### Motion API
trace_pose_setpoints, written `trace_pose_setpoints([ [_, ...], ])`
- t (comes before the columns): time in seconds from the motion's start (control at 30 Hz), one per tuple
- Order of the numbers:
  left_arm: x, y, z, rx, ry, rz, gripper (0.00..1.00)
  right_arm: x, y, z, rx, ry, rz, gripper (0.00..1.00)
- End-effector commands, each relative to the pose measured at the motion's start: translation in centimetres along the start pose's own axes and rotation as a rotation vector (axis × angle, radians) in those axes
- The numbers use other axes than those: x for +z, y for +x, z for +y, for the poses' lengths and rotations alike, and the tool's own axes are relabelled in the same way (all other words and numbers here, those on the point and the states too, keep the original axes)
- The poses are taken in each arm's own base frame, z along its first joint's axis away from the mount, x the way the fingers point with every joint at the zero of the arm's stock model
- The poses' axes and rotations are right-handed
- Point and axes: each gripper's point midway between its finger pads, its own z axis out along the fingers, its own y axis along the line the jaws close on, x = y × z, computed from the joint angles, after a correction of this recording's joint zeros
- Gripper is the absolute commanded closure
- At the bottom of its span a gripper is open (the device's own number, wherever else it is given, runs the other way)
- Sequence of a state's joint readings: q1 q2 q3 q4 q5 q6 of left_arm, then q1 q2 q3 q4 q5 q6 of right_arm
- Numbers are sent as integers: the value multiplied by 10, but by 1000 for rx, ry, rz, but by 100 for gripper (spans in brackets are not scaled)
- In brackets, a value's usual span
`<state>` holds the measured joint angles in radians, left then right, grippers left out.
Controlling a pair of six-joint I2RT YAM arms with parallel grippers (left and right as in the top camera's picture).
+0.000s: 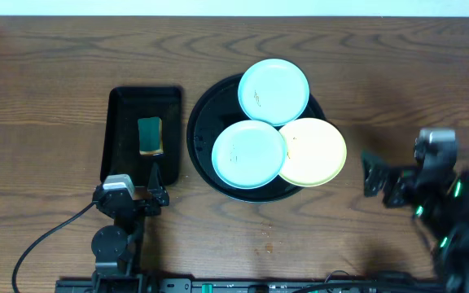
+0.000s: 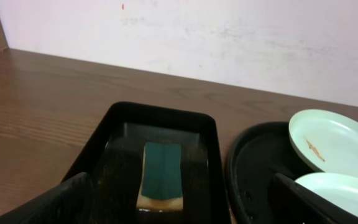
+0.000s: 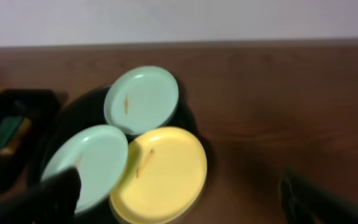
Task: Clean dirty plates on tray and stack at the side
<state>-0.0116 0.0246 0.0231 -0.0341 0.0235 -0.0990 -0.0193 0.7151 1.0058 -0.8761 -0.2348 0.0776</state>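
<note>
The brown wood-grain table (image 1: 47,81) fills the overhead view. Near its middle sits the large round black tray (image 1: 204,122), which carries all three plates. To the left of the round tray, close beside it but apart, lies a smaller rectangular black tray (image 1: 124,102).

On the round tray, one mint-blue plate (image 1: 273,92) rests at the far side and reaches over the rim. A second mint-blue plate (image 1: 248,154) lies at the near left. The pale yellow plate (image 1: 316,152) lies at the near right, with its outer edge past the rim. The three plates crowd together with their edges meeting, and which edge lies on top cannot be told. The far mint-blue plate and the yellow plate each show a small brownish streak. No plate lies on the bare tabletop.

The right gripper (image 1: 379,181) hovers over the table to the right of the yellow plate, apart from it. Its jaws are spread wide and hold nothing. The left gripper (image 1: 130,189) sits at the near end of the rectangular tray, also spread wide and empty.

A green-topped sponge (image 1: 151,136) with a yellowish underside lies inside the rectangular tray.
</note>
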Motion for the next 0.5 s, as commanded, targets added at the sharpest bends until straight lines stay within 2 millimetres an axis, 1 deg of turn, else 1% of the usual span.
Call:
trace_pose_setpoints([
  [0.0, 1, 18, 4, 19, -17, 55, 10, 1, -34, 3, 13, 1, 173, 1],
  [0.07, 1, 18, 4, 19, -16, 54, 10, 5, -49, 7, 47, -16, 260, 1],
  [0.1, 1, 18, 4, 19, -16, 55, 10, 9, -56, 16, 92, -61, 299, 1],
  [0.2, 1, 18, 4, 19, -16, 55, 10, 18, -65, 31, 152, -150, 395, 1],
  [0.27, 1, 18, 4, 19, -16, 54, 10, 28, -68, 46, 180, -254, 433, 1],
  [0.3, 1, 18, 4, 19, -16, 54, 10, 32, -67, 51, 183, -289, 444, 1],
  [0.33, 1, 18, 4, 19, -16, 54, 10, 38, -65, 53, 187, -303, 462, 4],
  [0.37, 1, 17, 4, 18, -15, 53, 10, 43, -62, 55, 183, -302, 483, 12],
  [0.4, 0, 15, 2, -4, -9, 55, 10, 52, -54, 55, 187, -263, 522, 18],
  [0.47, -3, 8, 1, -55, -11, 65, 10, 62, -45, 51, 192, -156, 556, 18],
])
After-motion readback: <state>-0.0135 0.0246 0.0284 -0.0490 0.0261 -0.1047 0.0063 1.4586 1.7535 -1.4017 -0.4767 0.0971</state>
